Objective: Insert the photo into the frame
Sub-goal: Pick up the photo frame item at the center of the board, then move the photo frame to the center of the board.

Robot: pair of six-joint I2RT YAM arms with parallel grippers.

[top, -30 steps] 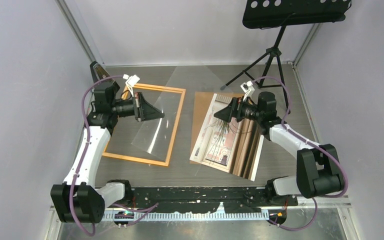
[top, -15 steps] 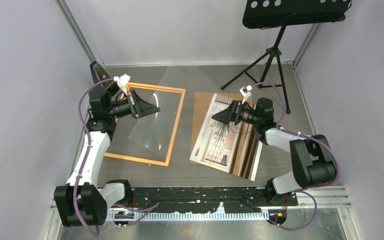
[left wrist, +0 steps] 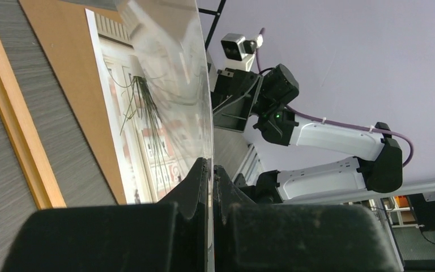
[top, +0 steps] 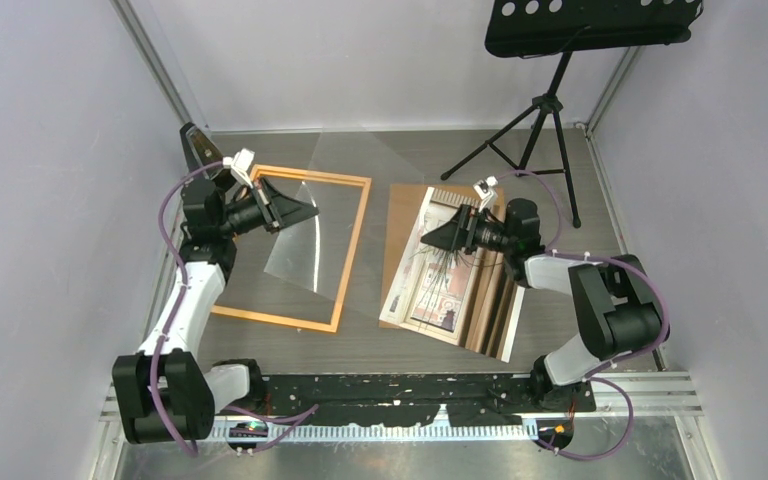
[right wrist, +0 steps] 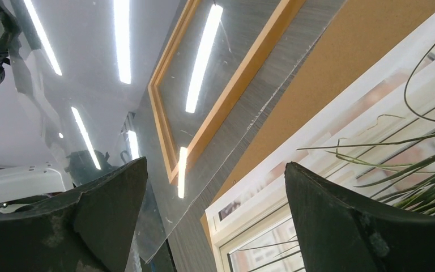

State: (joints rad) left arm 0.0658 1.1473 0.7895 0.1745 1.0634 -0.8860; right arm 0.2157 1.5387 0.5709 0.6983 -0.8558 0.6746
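The photo [top: 450, 285] is lying face up on the brown backing board [top: 400, 215], right of the frame [top: 346, 285]. Your right gripper [top: 426, 238] hangs just over its far end, fingers spread wide with nothing in them. Your left gripper [top: 312, 213] is clamped on the clear sheet [top: 300, 255], tilted over the frame. Only the left wrist cam shows that pinch edge-on; the overhead cam gives you the layout.
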